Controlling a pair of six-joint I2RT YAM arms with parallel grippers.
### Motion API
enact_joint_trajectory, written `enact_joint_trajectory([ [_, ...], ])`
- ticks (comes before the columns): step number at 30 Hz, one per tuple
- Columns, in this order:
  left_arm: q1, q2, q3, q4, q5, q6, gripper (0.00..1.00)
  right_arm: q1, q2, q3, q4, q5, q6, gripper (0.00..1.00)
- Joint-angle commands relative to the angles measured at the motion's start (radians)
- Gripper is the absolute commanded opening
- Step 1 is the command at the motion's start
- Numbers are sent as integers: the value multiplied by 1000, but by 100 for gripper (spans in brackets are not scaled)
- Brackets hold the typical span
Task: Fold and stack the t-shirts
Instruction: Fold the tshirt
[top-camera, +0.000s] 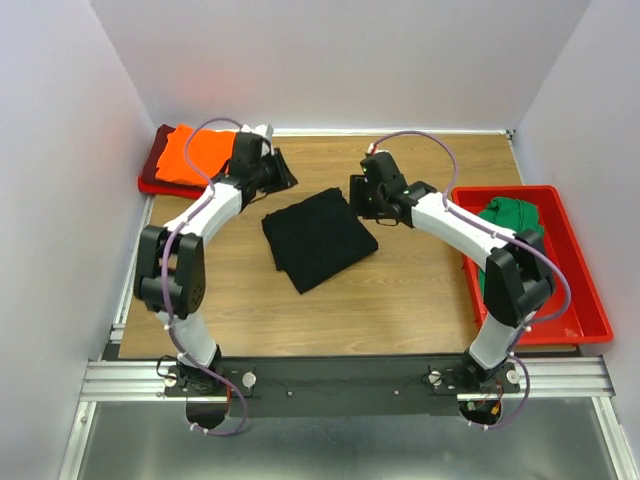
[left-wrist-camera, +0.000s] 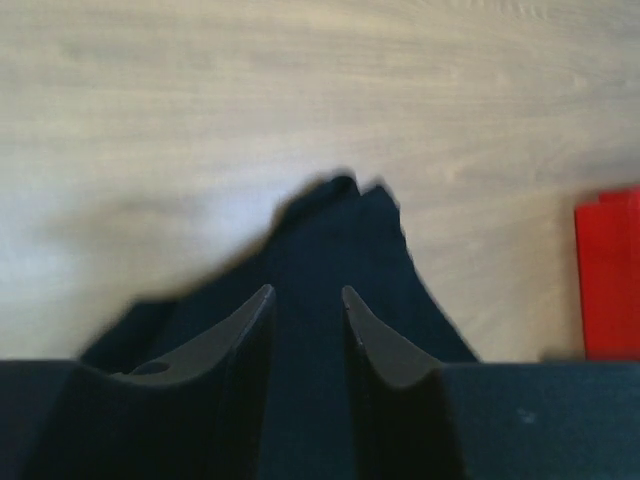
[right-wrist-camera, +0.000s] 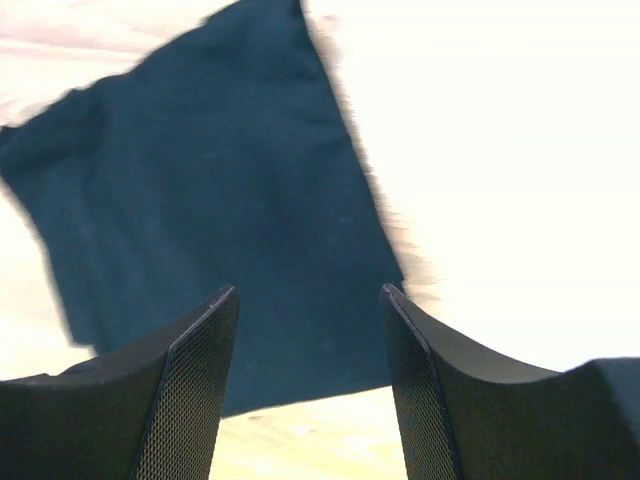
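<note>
The black t-shirt (top-camera: 318, 238) lies folded into a rough rectangle on the middle of the table. My left gripper (top-camera: 284, 172) hovers just past its far left corner. In the left wrist view its fingers stand a little apart (left-wrist-camera: 307, 290), with black cloth (left-wrist-camera: 335, 240) showing between and beyond them. My right gripper (top-camera: 357, 197) is open and empty at the shirt's far right corner, with the shirt (right-wrist-camera: 220, 200) ahead of its gap (right-wrist-camera: 310, 290). The orange shirt (top-camera: 195, 152) lies on the dark red one (top-camera: 160, 147) at the back left. The green shirt (top-camera: 515, 222) sits in the bin.
The red plastic bin (top-camera: 575, 300) stands along the table's right side. Grey walls close in the left, back and right. A red edge (left-wrist-camera: 610, 275) shows at the right of the left wrist view.
</note>
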Motion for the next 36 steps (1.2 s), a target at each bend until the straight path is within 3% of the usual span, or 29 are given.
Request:
enact_joint_trajectory([
  [1,0,-101,-193,83,126,-71,36,-4,44,4,-17,1,-41,64],
  [4,-14,-98,-281,125,183,-81,33,-2,18,-13,-3,-89,-20,49],
  [10,-31,-40,-312,152,195,-95,24,-1,-17,-114,64,-243,5,36],
  [13,-31,-11,-323,148,180,-104,22,1,1,-163,78,-265,23,24],
  [23,-29,76,-326,119,132,-73,19,-74,70,-283,110,-141,48,19],
  [31,-26,73,-309,117,145,-56,19,-76,98,-324,139,-202,66,17],
  [36,-9,-15,-294,113,169,-47,27,-76,21,-330,138,-240,83,18],
])
